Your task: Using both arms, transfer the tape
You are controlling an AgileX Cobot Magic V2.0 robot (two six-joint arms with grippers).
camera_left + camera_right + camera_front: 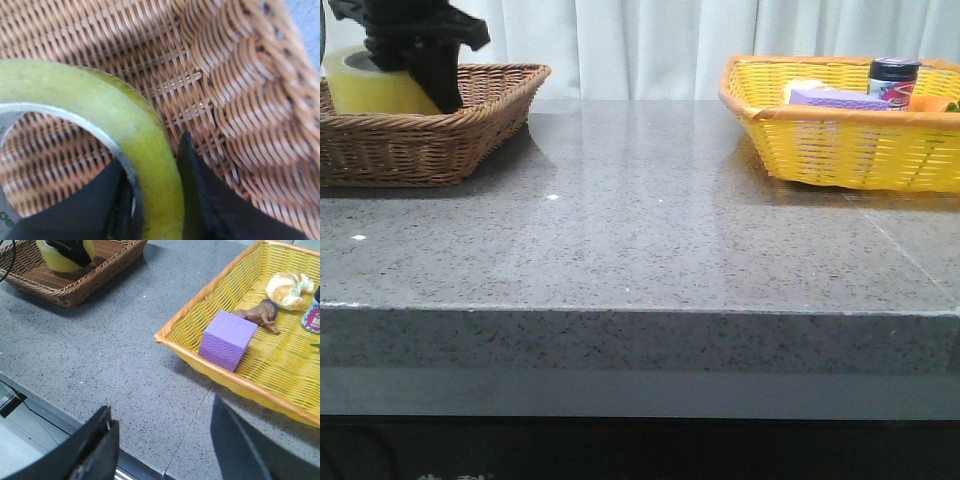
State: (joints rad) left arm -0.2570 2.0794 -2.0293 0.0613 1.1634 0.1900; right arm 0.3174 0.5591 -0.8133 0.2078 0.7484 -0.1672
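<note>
The yellow tape roll (370,85) stands in the brown wicker basket (470,130) at the far left of the table. My left gripper (420,50) is over it. In the left wrist view the gripper (155,190) is shut on the roll's wall (150,150), one finger inside the white core and one outside. The tape also shows in the right wrist view (55,257) with the left gripper on it. My right gripper (162,427) is open and empty, above the table's front edge, out of the front view.
A yellow basket (840,150) at the far right holds a purple sponge block (227,340), a brown toy animal (260,314), a bread piece (290,290) and a can (893,82). The grey stone table (640,230) lies between the baskets.
</note>
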